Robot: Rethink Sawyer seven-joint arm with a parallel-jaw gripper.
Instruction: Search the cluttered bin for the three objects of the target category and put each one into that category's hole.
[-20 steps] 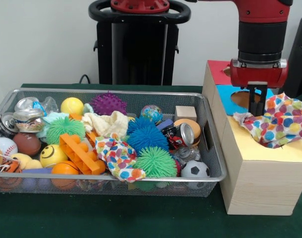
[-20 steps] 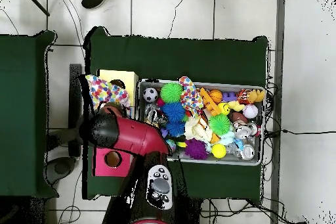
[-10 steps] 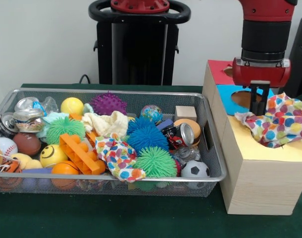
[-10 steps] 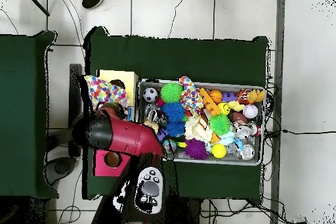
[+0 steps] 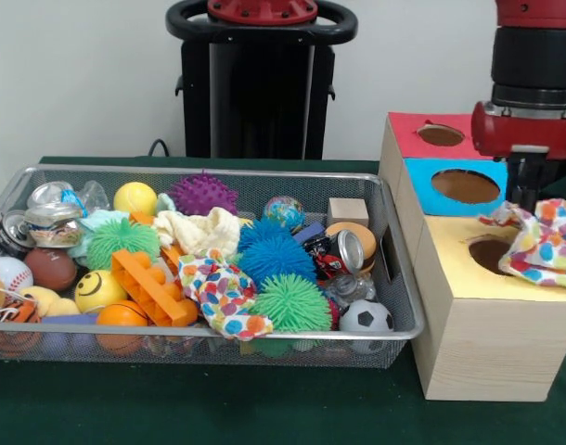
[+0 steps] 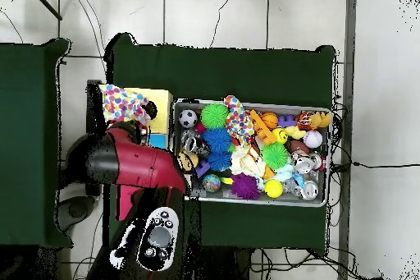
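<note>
My gripper hangs over the right side of the wooden box's yellow section, shut on the top of a polka-dot cloth. The cloth drapes over the box's right edge, beside the dark yellow-section hole, which shows partly. From above, the same cloth lies at the box's left end with the red arm below it; the gripper itself is hidden there. A second polka-dot cloth and a cream cloth lie in the wire bin.
The box also has a blue section with a hole and a red section with a hole. The bin holds spiky balls, sports balls, crushed cans, an orange brick and a wooden cube.
The gripper has moved right and slightly up, dragging the polka-dot cloth off the middle of the yellow section toward the box's right edge and uncovering the hole.
</note>
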